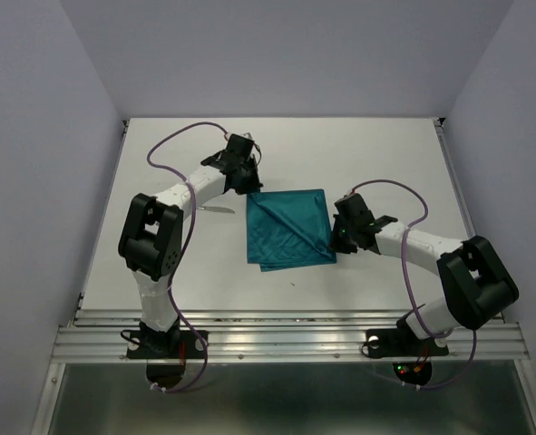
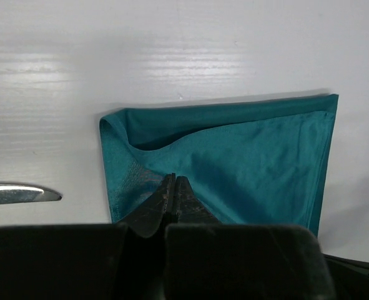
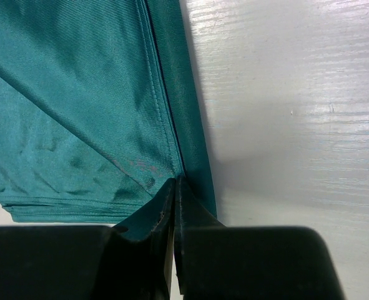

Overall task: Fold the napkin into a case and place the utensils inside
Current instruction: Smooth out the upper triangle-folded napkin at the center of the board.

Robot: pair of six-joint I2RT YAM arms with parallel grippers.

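Observation:
The teal napkin (image 1: 288, 228) lies folded into a rough square at the table's middle. My left gripper (image 1: 248, 188) is at its far left corner; in the left wrist view the jaws (image 2: 174, 179) are shut, with the napkin (image 2: 246, 162) gathered at their tips and its top layer sagging open. My right gripper (image 1: 338, 238) is at the near right corner; in the right wrist view it (image 3: 175, 181) is shut on the napkin's (image 3: 78, 112) layered edge, creases running to the tips. A silver knife (image 1: 215, 209) lies just left of the napkin, and its end shows in the left wrist view (image 2: 19, 194). No other utensil is in view.
The white table (image 1: 385, 154) is walled by pale panels on the left, right and back. A metal rail (image 1: 286, 337) runs along the near edge by the arm bases.

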